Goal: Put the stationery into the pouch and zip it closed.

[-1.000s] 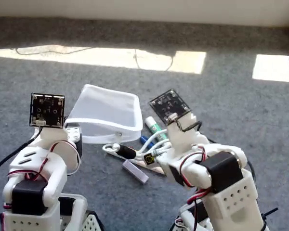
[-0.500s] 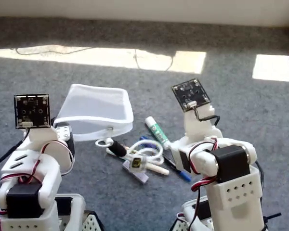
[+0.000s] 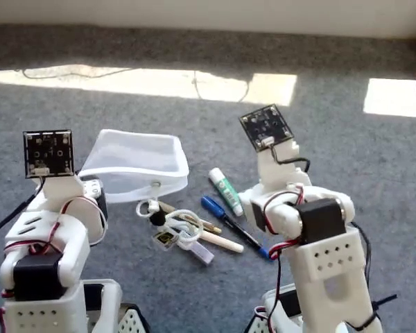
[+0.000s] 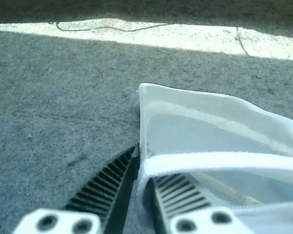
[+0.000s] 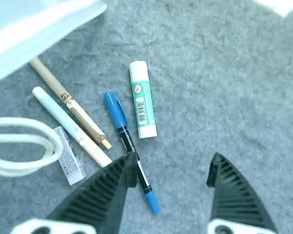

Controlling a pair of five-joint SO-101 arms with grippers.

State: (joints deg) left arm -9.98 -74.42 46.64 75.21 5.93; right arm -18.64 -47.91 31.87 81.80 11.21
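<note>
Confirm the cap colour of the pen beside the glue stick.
Blue cap on the pen; clearest in the right wrist view.

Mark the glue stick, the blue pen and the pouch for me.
glue stick (image 5: pixel 142 100), right wrist view, on the middle of its label.
blue pen (image 5: pixel 123 134), right wrist view, on the dark barrel just past the cap.
pouch (image 3: pixel 135 159), high view, on its white mesh side.

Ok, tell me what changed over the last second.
The right gripper, open and empty, drew back, uncovering the blue pen, which it now hangs over. The left gripper, shut on the rim of the pouch, dragged the pouch a little toward its own side. The glue stick lies about where it was.
</note>
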